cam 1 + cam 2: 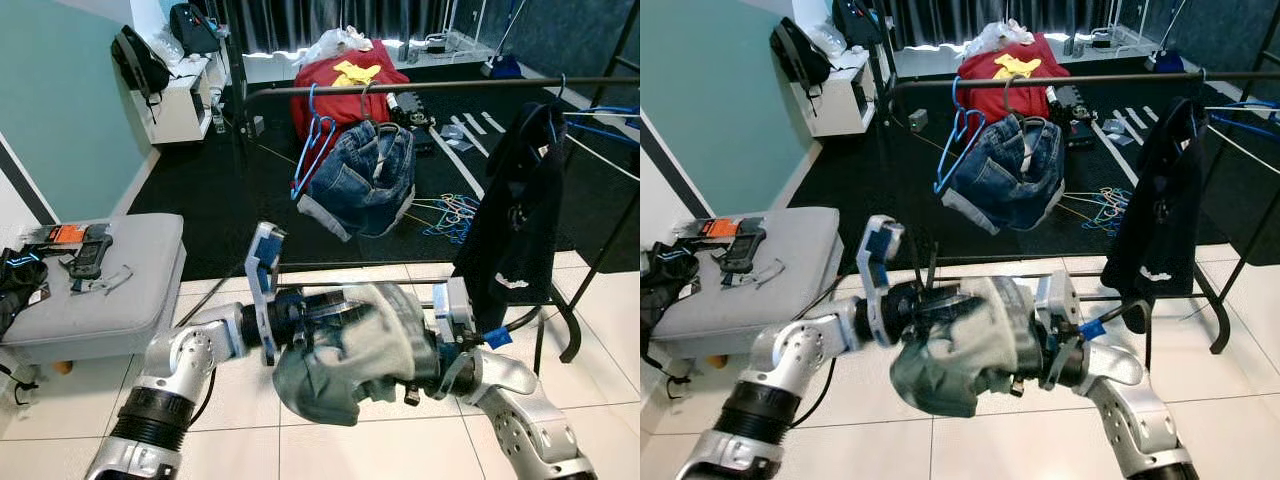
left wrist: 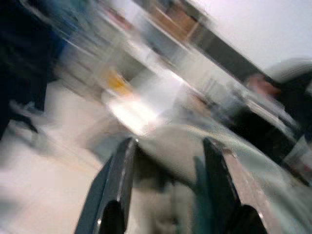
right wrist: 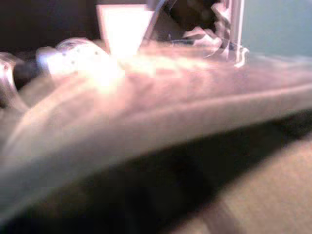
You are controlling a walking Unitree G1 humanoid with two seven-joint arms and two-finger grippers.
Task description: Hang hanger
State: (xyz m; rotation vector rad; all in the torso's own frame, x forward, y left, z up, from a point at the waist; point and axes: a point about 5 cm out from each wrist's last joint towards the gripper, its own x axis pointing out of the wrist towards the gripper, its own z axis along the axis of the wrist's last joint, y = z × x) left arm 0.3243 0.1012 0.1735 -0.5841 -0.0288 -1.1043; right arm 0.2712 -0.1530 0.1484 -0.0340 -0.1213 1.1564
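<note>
Two silver arms met low at 6 o'clock in the head views, both buried in a bundled grey-green garment (image 1: 345, 350) held above the white tile floor (image 1: 230, 440). The left arm rose from 7 o'clock, elbow bent, forearm angled toward the centre. The left gripper (image 1: 300, 325) entered the bundle from its 9 o'clock side. In the left wrist view its two black fingers (image 2: 119, 180) stood apart with pale cloth between them; the picture was blurred, and whether they clamped the cloth could not be determined. The right arm rose from 5 o'clock, wrist turned inward. The right gripper (image 1: 425, 365) sat against the bundle's 3 o'clock side, its fingers covered by fabric, so its state could not be determined. The right wrist view gave mostly blurred cloth at close range.

A black cable projected from the right arm toward 3 o'clock, just beside the right wrist.

The black clothes rail (image 1: 400, 88) crossed the scene at 12 o'clock, well apart from the bundle. On it hung a blue hanger (image 1: 312, 135), denim shorts (image 1: 365, 175) on their own hanger, and, toward 2 o'clock, a black garment (image 1: 515, 200). At 9 o'clock stood a grey padded bench (image 1: 120, 290) carrying small items. A red cloth heap (image 1: 345, 85) lay on the dark carpet beyond the rail.
</note>
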